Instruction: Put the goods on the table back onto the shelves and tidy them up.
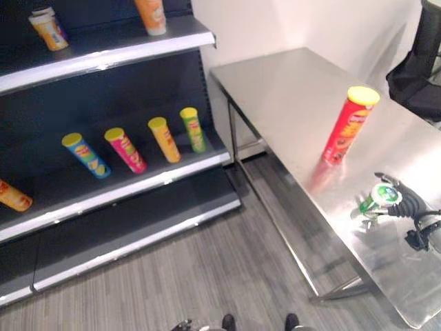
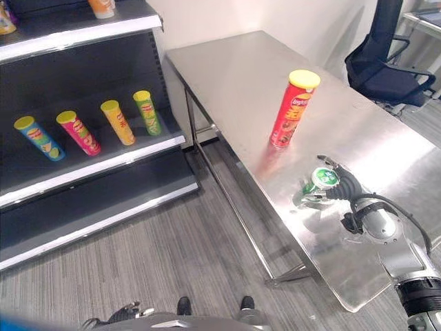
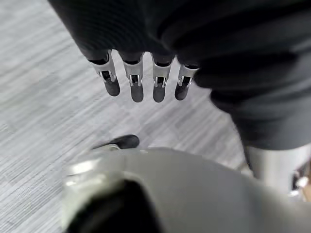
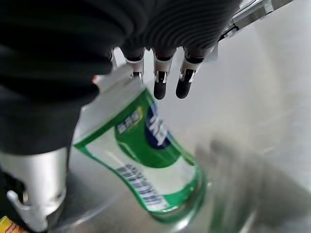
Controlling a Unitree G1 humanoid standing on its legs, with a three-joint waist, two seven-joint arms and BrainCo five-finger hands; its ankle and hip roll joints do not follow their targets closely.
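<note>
A green can (image 2: pixel 318 181) stands upright on the steel table (image 1: pixel 289 89) near its front edge. My right hand (image 2: pixel 353 195) reaches over it. In the right wrist view the fingers (image 4: pixel 165 82) stretch straight above the green can (image 4: pixel 146 160), and the thumb is a blur on its other side. I see no firm grip. A tall red can with a yellow lid (image 1: pixel 348 127) stands upright further back on the table. My left hand (image 3: pixel 136 82) hangs over the grey floor with straight fingers, holding nothing.
The dark shelf unit (image 1: pixel 138 186) stands to the left. Its middle shelf holds a blue can (image 1: pixel 86 155), a pink can (image 1: pixel 125 149), an orange can (image 1: pixel 164 139) and a green one (image 1: pixel 193 129). More cans (image 1: pixel 48 31) sit on the top shelf. A black chair (image 2: pixel 386 62) stands behind the table.
</note>
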